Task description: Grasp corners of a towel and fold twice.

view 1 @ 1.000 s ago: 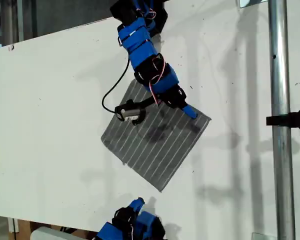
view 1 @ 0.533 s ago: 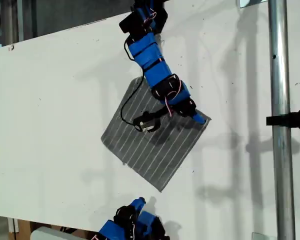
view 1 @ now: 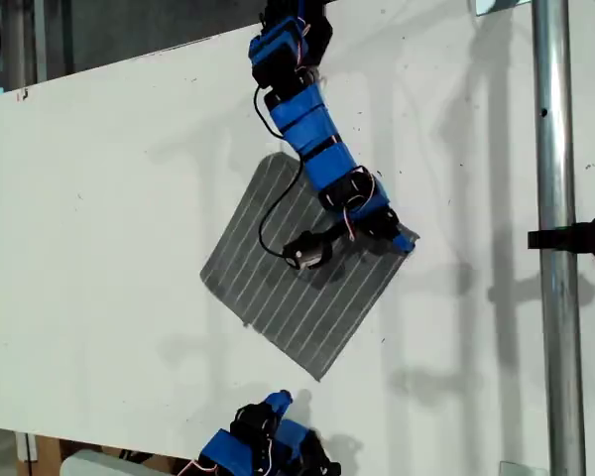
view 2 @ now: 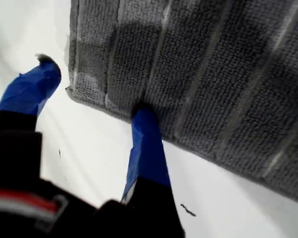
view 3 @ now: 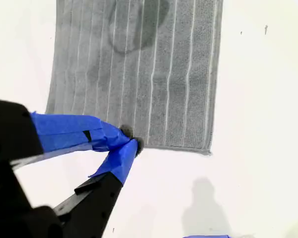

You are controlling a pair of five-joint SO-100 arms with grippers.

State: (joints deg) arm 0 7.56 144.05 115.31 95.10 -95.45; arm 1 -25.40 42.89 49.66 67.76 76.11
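Since the earlier frame, the first pincer (view 1: 402,238) has advanced to the towel's (view 1: 307,288) corner (view 2: 77,91), jaws open astride its edge for a grasp. Towel lies flat on the counter (view 1: 99,198). The second pincer (view 3: 129,144) waits shut, beside the towel's edge.

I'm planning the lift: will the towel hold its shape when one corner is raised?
Probably not. The towel lies flat and thin on the table, so it likely droops. Its ribbed pile looks grippy. My first gripper straddles a corner; expect dragging.
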